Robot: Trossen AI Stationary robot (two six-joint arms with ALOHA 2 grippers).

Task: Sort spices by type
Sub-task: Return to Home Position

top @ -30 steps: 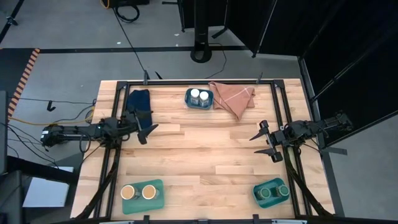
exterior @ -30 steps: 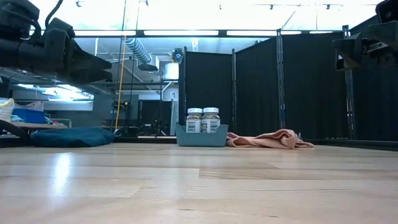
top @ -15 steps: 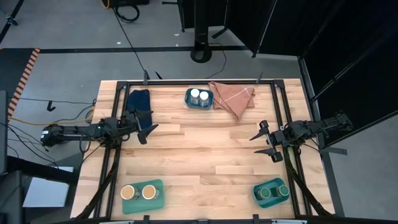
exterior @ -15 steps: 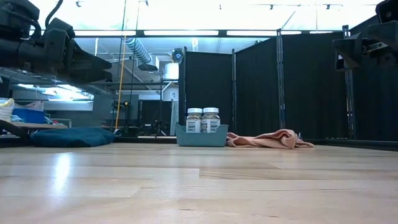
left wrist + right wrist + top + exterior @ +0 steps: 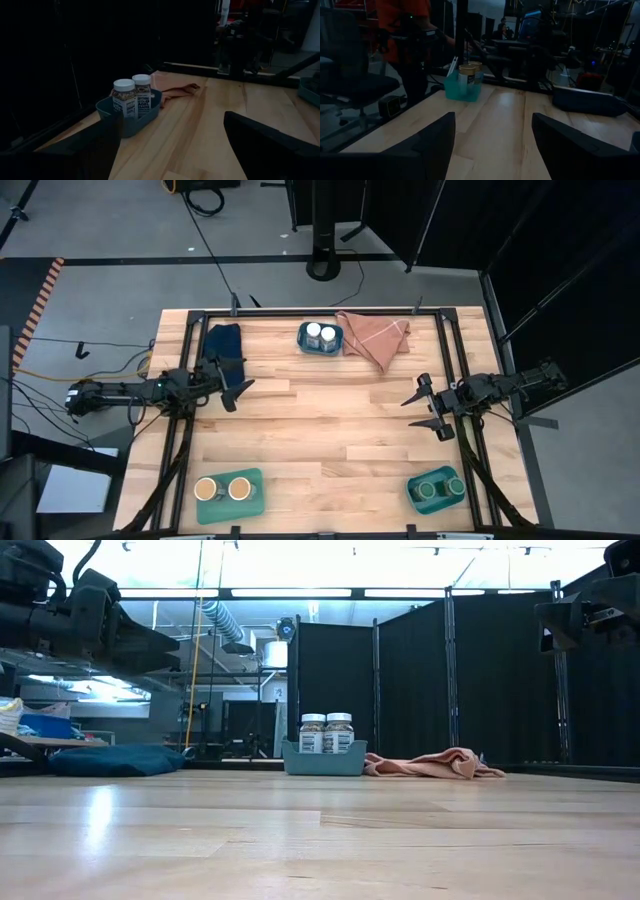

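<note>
Left pincer: apart, empty, at surface's left edge;
Right pincer: apart, empty, at right edge;
Jars: paired in trays, well apart from both pincers

Left arm: stretched out level from the left side, forearm and wrist in one line, pointing inward toward the other arm.
Left gripper: raised, fingers spread wide — in its wrist view one dark finger shows at each side.
Right arm: reaches in level from the right side, mirroring the left.
Right gripper: raised, fingers wide apart — pointing back at the left gripper.
Spacing: the two grippers face each other, well apart.
Height: in the low view both arms show only along the upper edge.
</note>
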